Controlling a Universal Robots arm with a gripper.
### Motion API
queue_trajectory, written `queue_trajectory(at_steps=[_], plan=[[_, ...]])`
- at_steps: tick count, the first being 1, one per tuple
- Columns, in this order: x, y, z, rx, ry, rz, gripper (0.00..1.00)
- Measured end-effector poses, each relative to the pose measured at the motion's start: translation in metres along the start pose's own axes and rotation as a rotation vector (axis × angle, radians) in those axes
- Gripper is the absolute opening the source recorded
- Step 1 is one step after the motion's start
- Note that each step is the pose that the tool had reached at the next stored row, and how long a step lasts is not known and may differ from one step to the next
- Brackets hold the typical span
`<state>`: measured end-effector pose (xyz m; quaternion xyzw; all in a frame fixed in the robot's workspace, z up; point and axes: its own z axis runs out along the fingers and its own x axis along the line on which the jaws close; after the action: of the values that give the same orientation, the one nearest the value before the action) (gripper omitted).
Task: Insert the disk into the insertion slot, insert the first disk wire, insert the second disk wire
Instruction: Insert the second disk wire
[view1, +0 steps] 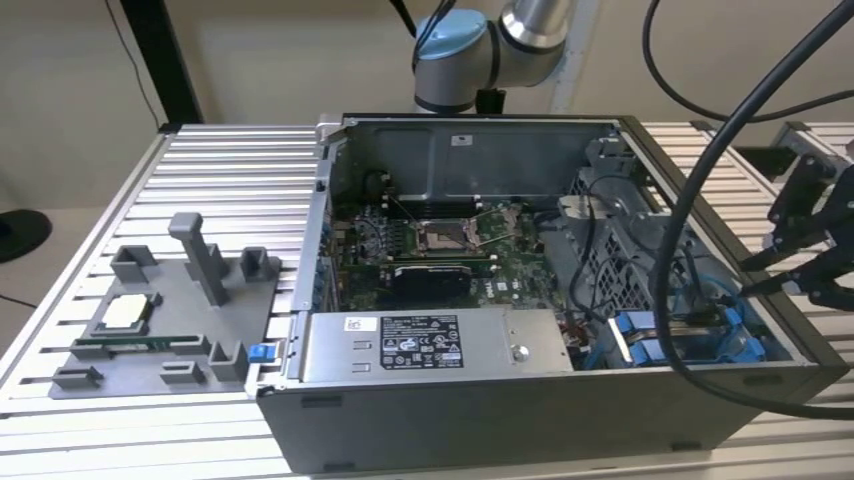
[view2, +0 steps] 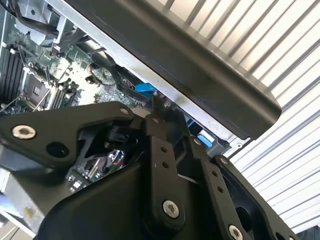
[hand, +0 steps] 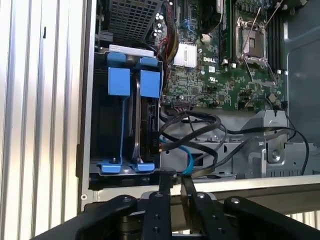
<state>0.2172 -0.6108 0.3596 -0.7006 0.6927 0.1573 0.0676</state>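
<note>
The insertion slot (hand: 100, 130) is the grey bay in the case corner, at the exterior view's lower right (view1: 731, 345). Blue carriers stand upright in it, and the disk (hand: 148, 120) shows edge-on as a dark slab under the blue tab. Loose black wires (hand: 197, 131) and a light blue wire (hand: 188, 156) curl beside the bay; I cannot tell which is the first or second disk wire. My gripper (hand: 176, 183) hangs over the case rim next to the bay (view1: 750, 278), fingers a narrow gap apart with nothing between them. Its tips point into the case (view2: 162, 114).
The open computer case (view1: 467, 415) lies on a ribbed aluminium table (view1: 227, 170). A grey box with a sticker (view1: 414, 345) sits along the near wall and the motherboard (view1: 427, 250) in the middle. A grey fixture (view1: 174, 320) stands to the exterior view's left. Thick black cables (view1: 694, 200) hang over the case.
</note>
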Motion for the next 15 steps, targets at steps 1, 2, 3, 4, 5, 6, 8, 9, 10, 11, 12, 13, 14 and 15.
queue_trajectory(at_steps=[1, 2, 3, 4, 5, 6, 8, 9, 10, 11, 12, 13, 14, 15], plan=[[0.0007, 0.0000, -0.0003, -0.0001, -0.0008, 0.000, 1.00], [0.0013, 0.0000, -0.0005, -0.0001, -0.0018, 0.000, 1.00], [0.0019, 0.0002, -0.0012, 0.0001, -0.0043, 0.000, 1.00], [0.0020, 0.0003, -0.0025, 0.0002, -0.0085, 0.000, 1.00], [0.0017, 0.0005, -0.0041, 0.0003, -0.0129, 0.001, 1.00], [0.0014, 0.0007, -0.0059, 0.0005, -0.0178, 0.001, 1.00], [0.0025, 0.0010, -0.0076, 0.0007, -0.0249, 0.001, 1.00], [0.0039, 0.0010, -0.0080, 0.0010, -0.0265, 0.001, 1.00], [0.0049, 0.0010, -0.0082, 0.0017, -0.0271, 0.003, 1.00], [0.0059, 0.0010, -0.0083, 0.0030, -0.0275, 0.007, 1.00], [0.0071, 0.0010, -0.0082, 0.0045, -0.0283, 0.012, 1.00], [0.0082, 0.0010, -0.0081, 0.0061, -0.0290, 0.018, 1.00], [0.0092, 0.0009, -0.0079, 0.0078, -0.0297, 0.024, 1.00], [0.0098, 0.0009, -0.0073, 0.0099, -0.0311, 0.032, 1.00]])
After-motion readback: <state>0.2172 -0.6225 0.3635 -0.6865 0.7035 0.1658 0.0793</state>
